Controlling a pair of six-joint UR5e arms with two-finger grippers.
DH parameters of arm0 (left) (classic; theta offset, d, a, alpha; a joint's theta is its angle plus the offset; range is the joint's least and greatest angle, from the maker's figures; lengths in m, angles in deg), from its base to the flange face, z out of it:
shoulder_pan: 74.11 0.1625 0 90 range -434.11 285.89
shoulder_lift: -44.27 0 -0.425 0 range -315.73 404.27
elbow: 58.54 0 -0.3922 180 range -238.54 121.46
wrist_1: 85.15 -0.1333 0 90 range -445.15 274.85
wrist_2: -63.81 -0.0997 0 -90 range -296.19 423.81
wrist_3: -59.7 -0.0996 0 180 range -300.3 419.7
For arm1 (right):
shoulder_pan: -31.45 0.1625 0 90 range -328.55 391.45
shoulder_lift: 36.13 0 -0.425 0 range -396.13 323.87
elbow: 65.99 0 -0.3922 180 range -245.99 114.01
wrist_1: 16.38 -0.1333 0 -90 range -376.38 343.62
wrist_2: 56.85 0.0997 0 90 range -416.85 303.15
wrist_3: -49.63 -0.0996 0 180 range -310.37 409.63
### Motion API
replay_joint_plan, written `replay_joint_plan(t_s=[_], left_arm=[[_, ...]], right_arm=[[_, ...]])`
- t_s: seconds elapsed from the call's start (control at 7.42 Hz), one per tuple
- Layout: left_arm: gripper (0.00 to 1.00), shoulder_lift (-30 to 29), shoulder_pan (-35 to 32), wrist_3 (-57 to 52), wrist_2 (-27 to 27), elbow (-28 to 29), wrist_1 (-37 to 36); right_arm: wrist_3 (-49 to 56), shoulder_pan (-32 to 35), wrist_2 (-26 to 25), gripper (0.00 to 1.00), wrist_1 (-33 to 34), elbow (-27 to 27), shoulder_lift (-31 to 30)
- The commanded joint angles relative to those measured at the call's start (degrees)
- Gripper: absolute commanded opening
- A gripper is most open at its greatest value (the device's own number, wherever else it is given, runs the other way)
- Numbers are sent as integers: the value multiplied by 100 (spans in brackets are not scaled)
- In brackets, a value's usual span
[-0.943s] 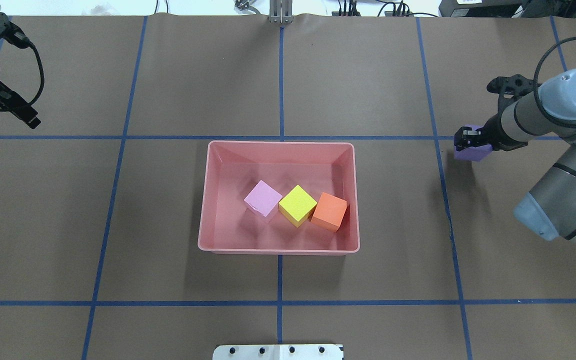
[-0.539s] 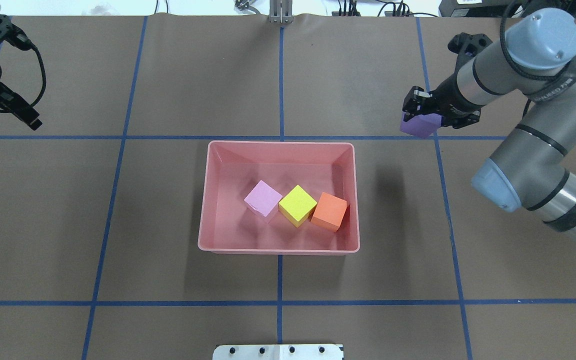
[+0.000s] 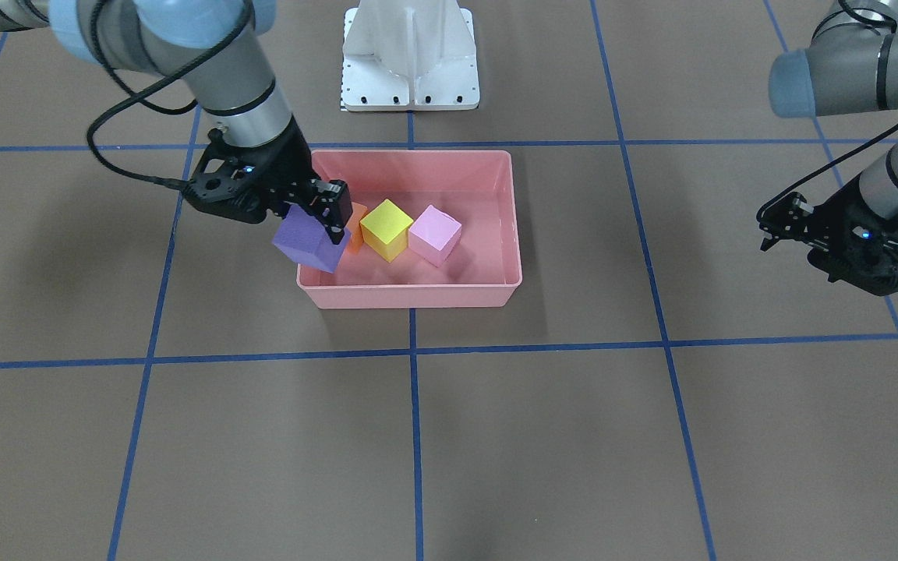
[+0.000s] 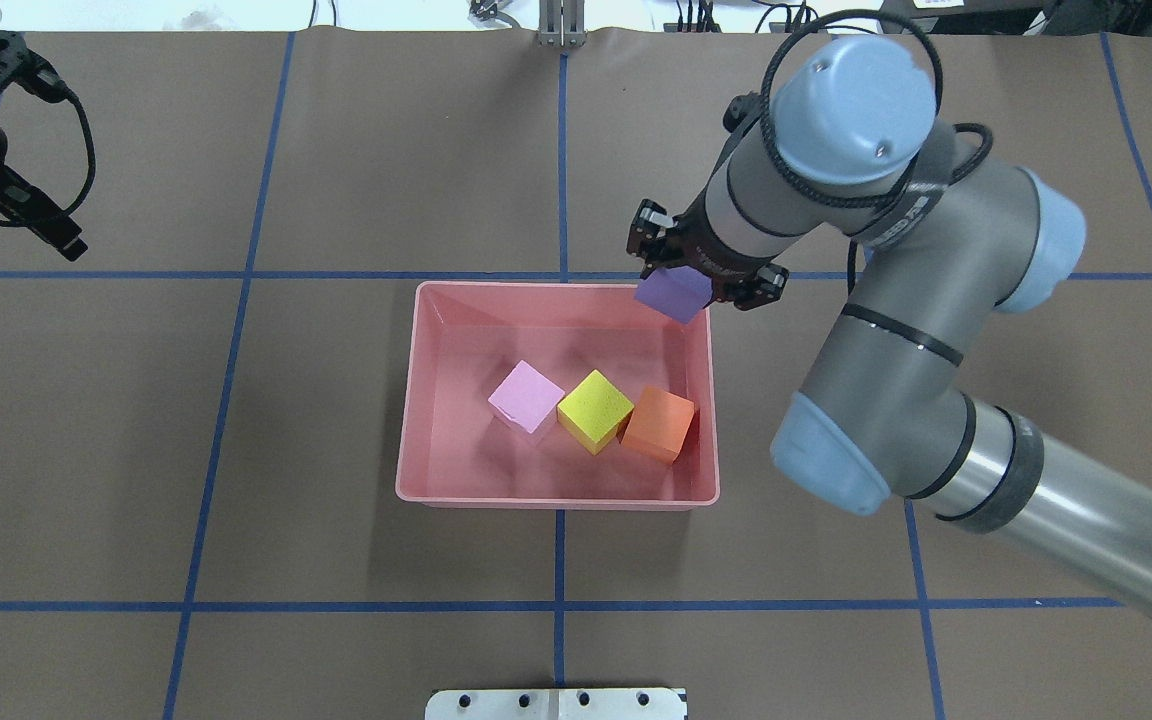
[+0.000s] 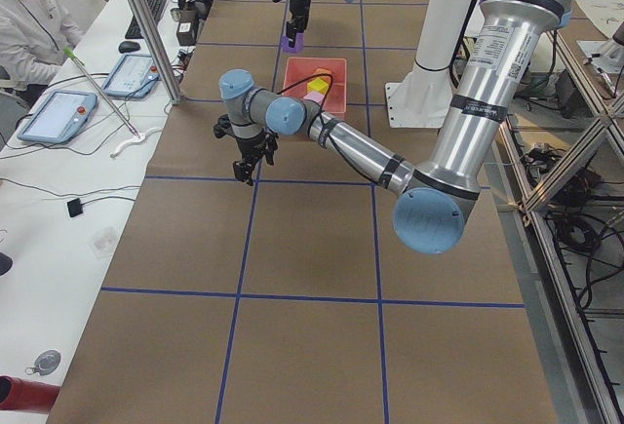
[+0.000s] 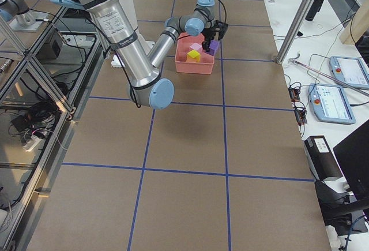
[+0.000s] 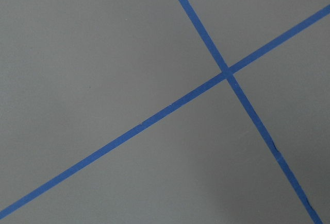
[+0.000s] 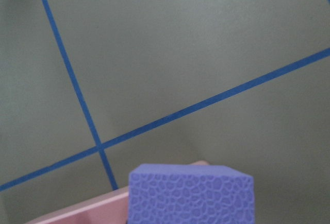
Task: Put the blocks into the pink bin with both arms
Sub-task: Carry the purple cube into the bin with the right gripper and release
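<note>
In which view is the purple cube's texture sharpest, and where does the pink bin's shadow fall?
Right wrist-mounted view: the small purple foam cube is sharp, its cell pattern plain, though the brown table looks greenish there. Overhead exterior view: the salmon-pink plastic bin casts a soft, dark shadow on the table toward the robot's side.

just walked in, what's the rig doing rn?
The right hand is shut on the purple block, held above the far right corner of the bin as seen from overhead, not yet released. The pink block, yellow block and orange block already sit side by side inside the bin. The left hand is empty, out over bare table well away from the bin.
</note>
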Motion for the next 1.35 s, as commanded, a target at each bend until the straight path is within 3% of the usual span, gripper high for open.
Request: replay_joint_plan(t_s=[0.0, 0.27, 0.54, 0.81, 1.21], left_arm=[[100, -1, 11, 0, 0, 109, 170], [100, -1, 11, 175, 0, 136, 311], [100, -1, 11, 176, 0, 136, 329], [100, 217, 11, 524, 0, 102, 338], [100, 692, -357, 641, -87, 127, 400]], right_arm=[[-207, -374, -525, 99, 187, 18, 71], [-103, -375, -527, 100, 242, 1, 28], [675, -17, -493, 100, 460, -17, -86], [2228, 589, -352, 100, 471, -17, -663], [4399, 1897, 560, 100, 453, -43, -1586]])
